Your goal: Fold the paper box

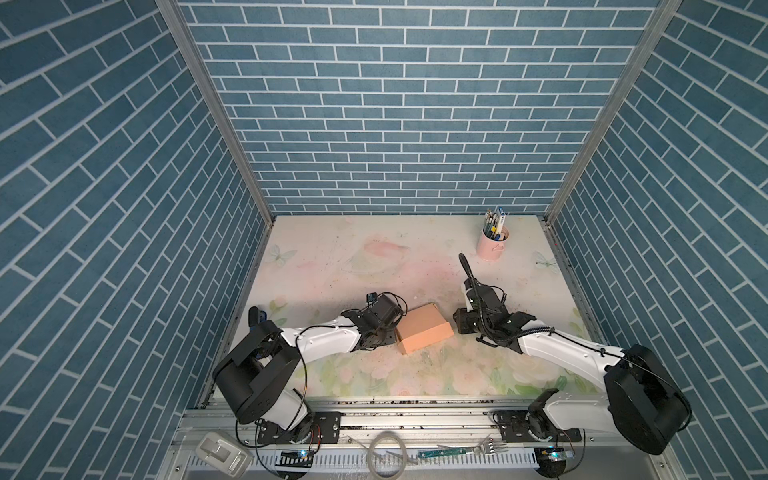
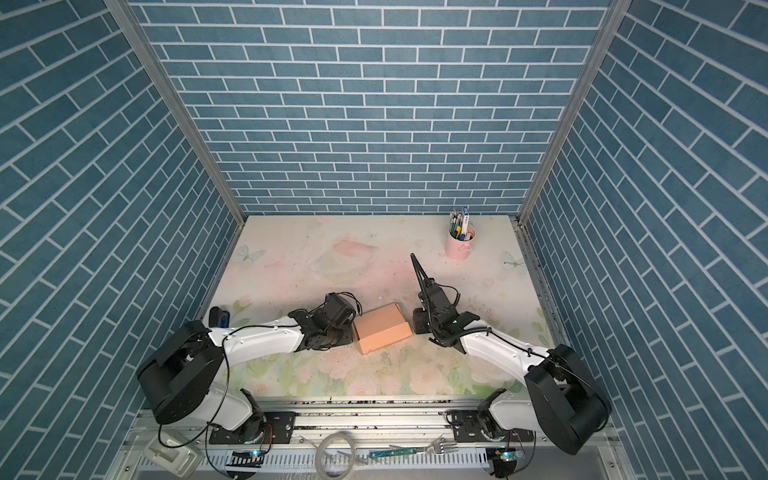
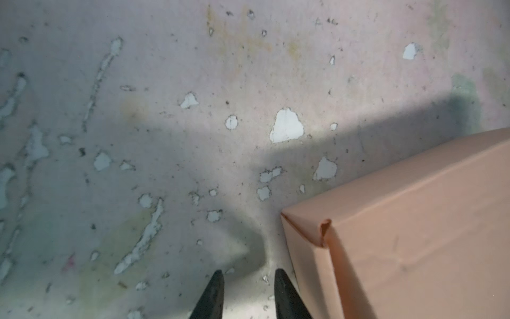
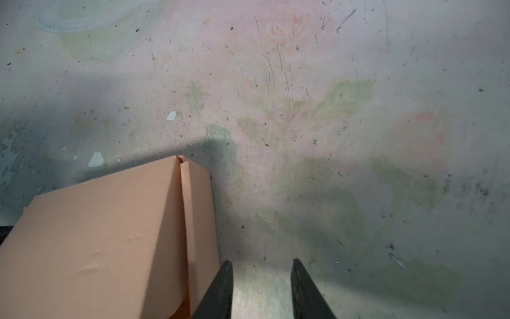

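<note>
The paper box [image 1: 424, 328] [image 2: 382, 328] is a peach-orange cardboard box, folded up with its lid down, lying on the floral table mat between the two arms. In the left wrist view the box's corner [image 3: 414, 234] lies just beside my left gripper [image 3: 249, 273]. That gripper is open, with only bare mat between its black fingertips. In the right wrist view the box [image 4: 96, 234] lies just beside my right gripper [image 4: 262, 262], which is also open and holds nothing. One right fingertip [image 4: 226, 266] is close to the box's side wall; I cannot tell whether it touches.
A pink cup of pens [image 1: 492, 245] [image 2: 460, 245] stands at the back right of the mat. Blue brick-patterned walls close in the left, right and back. On the front rail lie a fork [image 1: 490, 446], a clear ring [image 1: 386, 453] and a white holder [image 1: 222, 451].
</note>
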